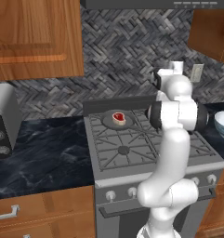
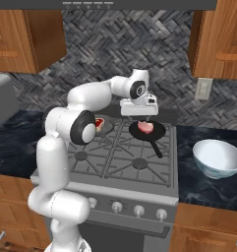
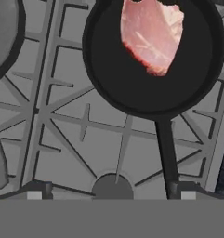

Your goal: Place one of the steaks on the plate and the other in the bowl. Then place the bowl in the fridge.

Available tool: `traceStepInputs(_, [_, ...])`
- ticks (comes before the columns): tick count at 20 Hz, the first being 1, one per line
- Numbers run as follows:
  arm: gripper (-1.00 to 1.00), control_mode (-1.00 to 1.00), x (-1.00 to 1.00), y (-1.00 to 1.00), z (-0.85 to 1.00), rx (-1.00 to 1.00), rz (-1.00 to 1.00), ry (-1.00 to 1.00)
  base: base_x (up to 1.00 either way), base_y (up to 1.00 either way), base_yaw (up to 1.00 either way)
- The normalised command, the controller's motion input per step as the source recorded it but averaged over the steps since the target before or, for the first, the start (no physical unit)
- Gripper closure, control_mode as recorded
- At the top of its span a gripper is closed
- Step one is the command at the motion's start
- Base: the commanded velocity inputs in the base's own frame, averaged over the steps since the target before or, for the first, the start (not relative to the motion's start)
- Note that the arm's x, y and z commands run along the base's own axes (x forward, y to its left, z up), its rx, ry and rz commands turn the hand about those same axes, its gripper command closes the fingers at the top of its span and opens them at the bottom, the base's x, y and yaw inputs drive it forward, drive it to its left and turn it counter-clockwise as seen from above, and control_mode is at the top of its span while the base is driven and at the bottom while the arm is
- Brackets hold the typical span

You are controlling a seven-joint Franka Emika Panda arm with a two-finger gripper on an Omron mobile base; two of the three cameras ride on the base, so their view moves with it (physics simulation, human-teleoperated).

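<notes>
The gripper point(image 2: 141, 118) was seen hanging right above the back-right burner of the stove point(image 2: 115, 162) with its jaws spread all the way and nothing held between them. One steak point(image 2: 146, 127) was lying in the black pan point(image 2: 150, 132) just under it, and the other steak point(image 1: 118, 117) was sat on a grey round pan point(image 1: 109, 122) at the back left. The bowl point(image 2: 217, 158) was parked upright on the dark counter point(image 2: 203, 182) to the right of the stove, well apart from both steaks.

The arm point(image 2: 56, 162) is glossy white, built of thick rounded segments with dark, near-black bands at its joints. A boxy white pincer point(image 2: 139, 119) carries 2 small dark fingertips point(image 3: 34, 188).
</notes>
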Motion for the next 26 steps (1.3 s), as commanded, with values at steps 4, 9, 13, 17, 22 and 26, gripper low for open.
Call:
traceStepInputs(4, [-1.00,-1.00,0.42,0.00,-0.19,0.02,0.01,0.00,0.00,0.00,0.00])
traceStepInputs(9, [-1.00,-1.00,0.44,-0.06,-0.23,0.00,0.00,0.00,0.00,0.00,0.00])
traceStepInputs(13, [-1.00,-1.00,0.46,-0.20,-0.27,0.00,0.00,0.00,0.00,0.00,0.00])
traceStepInputs(17, [-1.00,-1.00,0.39,-0.21,-0.28,0.00,0.00,0.00,0.00,0.00,0.00])
traceStepInputs(22, [-1.00,-1.00,0.29,-0.15,-0.22,0.00,0.00,0.00,0.00,0.00,0.00])
traceStepInputs(26, [-1.00,-1.00,0.19,-0.04,-0.18,0.00,0.00,0.00,0.00,0.00,0.00])
